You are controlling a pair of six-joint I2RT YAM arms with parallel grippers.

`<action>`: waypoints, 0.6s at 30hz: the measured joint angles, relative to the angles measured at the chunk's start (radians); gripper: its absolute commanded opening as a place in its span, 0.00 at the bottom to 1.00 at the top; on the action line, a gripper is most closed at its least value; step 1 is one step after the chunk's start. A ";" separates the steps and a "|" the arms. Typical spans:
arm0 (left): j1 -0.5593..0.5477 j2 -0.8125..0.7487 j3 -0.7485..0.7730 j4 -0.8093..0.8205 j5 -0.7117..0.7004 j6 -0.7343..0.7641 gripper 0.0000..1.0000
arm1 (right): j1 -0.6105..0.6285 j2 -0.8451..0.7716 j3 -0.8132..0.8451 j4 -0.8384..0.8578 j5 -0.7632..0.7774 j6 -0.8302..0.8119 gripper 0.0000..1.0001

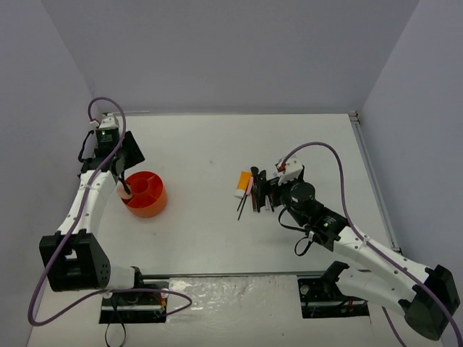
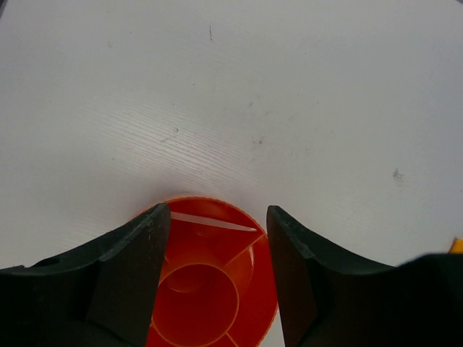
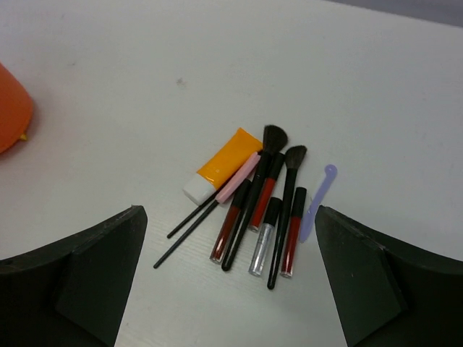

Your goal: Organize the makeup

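- Most of the makeup (image 3: pixel 253 202) lies in one loose cluster flat on the table (image 1: pixel 217 144), well apart from the orange divided tub (image 1: pixel 148 208) and to its right in the top view. One pale pink, round piece can be seen in the tub, at its left side.
- The right gripper (image 3: pixel 229 213) hangs over that cluster, on the side away from the tub. Its jaws are spread wide with nothing between them, and the whole cluster shows in the gap.
- The left gripper (image 2: pixel 215 211) hangs over the tub's rim, jaws apart and holding nothing. The right arm is plainly the nearer one to the cluster.
- The pieces lie almost parallel. In the right wrist view their long axes run steeply from lower left to upper right, so the jaws' closing line looks to cross those axes, which suits a pinch on one slim item.
- On the tub side of the cluster are two thin black sticks (image 3: pixel 189 219) and the orange-white tube (image 3: pixel 226 160), with a pink stick (image 3: pixel 237 178) against it.
- Farther from the tub come red lip gloss tubes (image 3: pixel 226 231), a clear gloss tube (image 3: pixel 262 242) and two fluffy black-handled brushes (image 3: pixel 273 137). A lilac spatula (image 3: pixel 318 202) lies outermost.
- The middle items touch or overlap, so picking one alone will likely need aim at an outer piece.
- No brand, label or writing can be read on any piece.
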 measured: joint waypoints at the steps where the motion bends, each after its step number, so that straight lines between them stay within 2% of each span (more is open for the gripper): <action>1: -0.006 -0.023 0.000 -0.006 -0.002 0.004 0.61 | -0.020 0.010 0.005 -0.016 0.012 0.012 0.97; 8: -0.114 -0.185 0.002 -0.056 -0.004 0.050 0.94 | -0.234 0.156 0.053 -0.116 0.052 0.118 0.85; 12: -0.146 -0.252 0.002 -0.100 0.000 0.078 0.97 | -0.284 0.290 0.127 -0.148 0.060 0.144 0.78; 18: -0.144 -0.357 -0.042 -0.138 -0.008 0.109 0.97 | -0.323 0.549 0.282 -0.148 0.065 0.156 0.56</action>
